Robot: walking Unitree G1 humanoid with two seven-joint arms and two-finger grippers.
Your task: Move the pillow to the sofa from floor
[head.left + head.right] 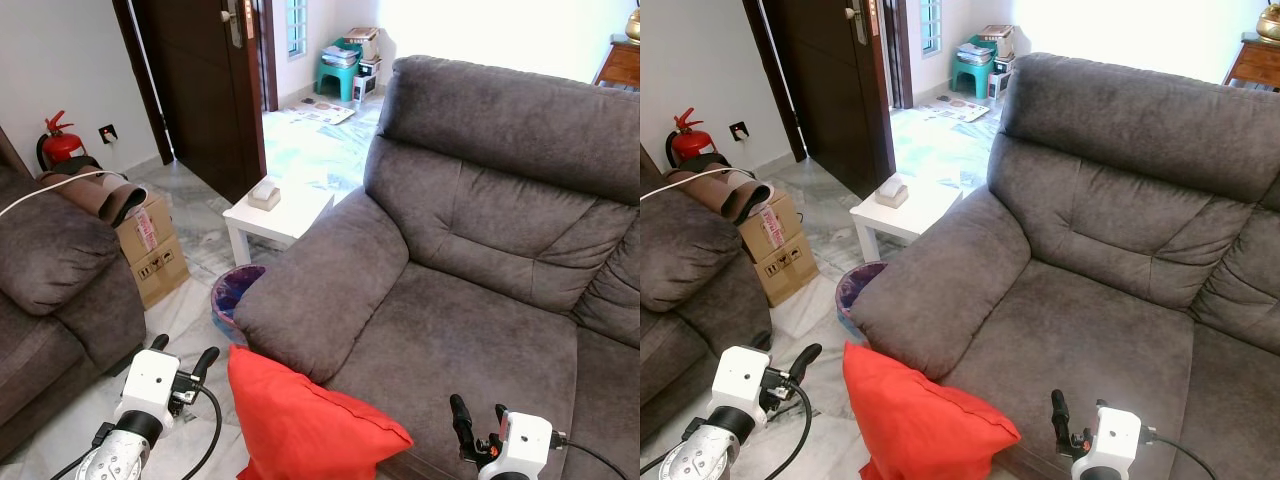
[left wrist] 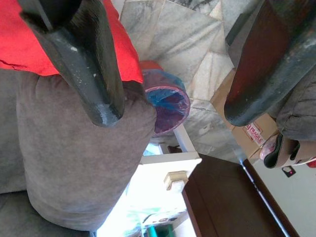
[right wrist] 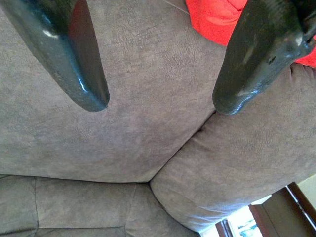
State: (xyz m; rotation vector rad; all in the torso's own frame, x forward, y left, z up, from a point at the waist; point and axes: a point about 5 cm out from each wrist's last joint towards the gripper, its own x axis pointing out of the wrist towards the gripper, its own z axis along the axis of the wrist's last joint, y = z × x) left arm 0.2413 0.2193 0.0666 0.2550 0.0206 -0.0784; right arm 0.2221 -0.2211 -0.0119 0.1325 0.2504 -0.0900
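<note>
Pillow against sofa front edge, between two wide-open tools.

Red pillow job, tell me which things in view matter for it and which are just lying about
Part of the job:
red pillow, leaning against the sofa front
grey sofa
left pincer, open
right pincer, open, over the seat

Just lying about:
white side table
tissue box
purple bin
cardboard boxes
fire extinguisher
</note>
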